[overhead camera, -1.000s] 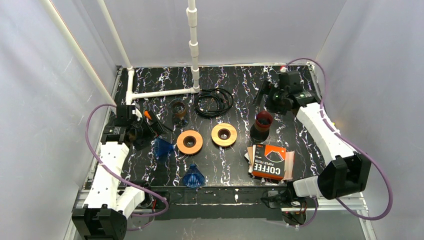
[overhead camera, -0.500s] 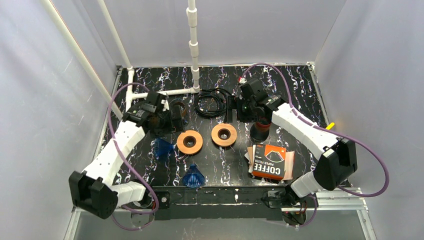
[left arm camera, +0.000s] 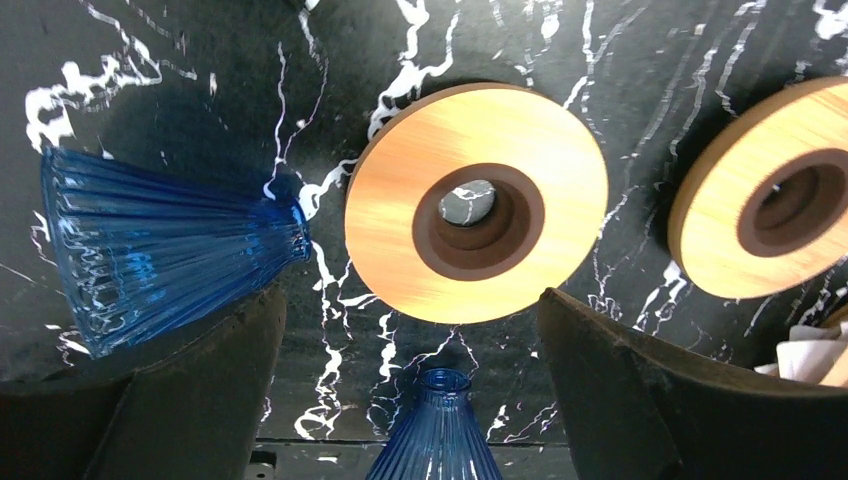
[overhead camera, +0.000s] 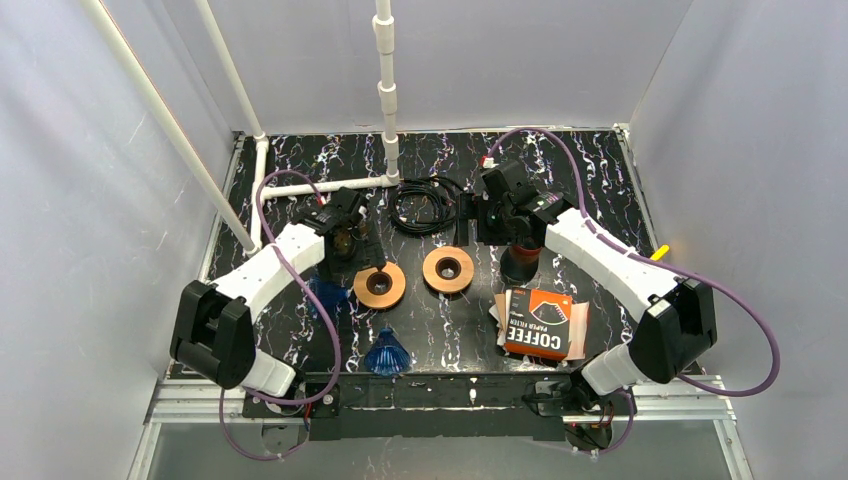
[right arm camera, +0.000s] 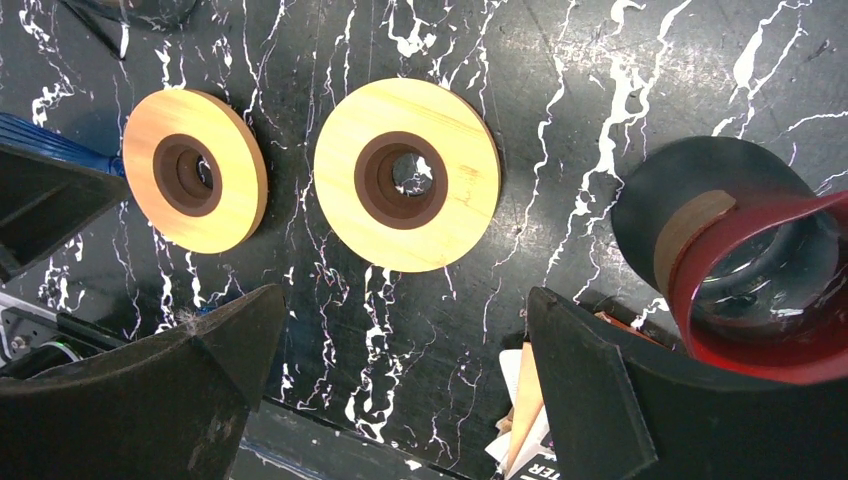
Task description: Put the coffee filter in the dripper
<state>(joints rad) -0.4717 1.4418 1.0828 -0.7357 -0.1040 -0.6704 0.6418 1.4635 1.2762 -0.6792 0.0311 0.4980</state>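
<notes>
The coffee filter pack (overhead camera: pixel 538 322), orange and black, lies flat at the front right with paper filters (right arm camera: pixel 522 400) poking out of its left side. One blue glass dripper (overhead camera: pixel 387 352) lies on its side near the front edge, also visible low in the left wrist view (left arm camera: pixel 440 435). Another blue dripper (left arm camera: pixel 170 245) lies on its side at the left. My left gripper (overhead camera: pixel 367 243) hangs open above the left wooden ring (left arm camera: pixel 477 215), nothing between its fingers (left arm camera: pixel 410 300). My right gripper (overhead camera: pixel 468 218) is open and empty (right arm camera: pixel 405 300) above the right wooden ring (right arm camera: pixel 407 188).
A red and black cup (overhead camera: pixel 522 250) stands just behind the filter pack. A coil of black cable (overhead camera: pixel 428 203) lies at the back centre. A white pipe frame (overhead camera: pixel 320 186) runs along the back left.
Both arms have swung in towards the table's middle. The left gripper has moved a little to the right, over the left ring. The right has held still since half a second ago.
</notes>
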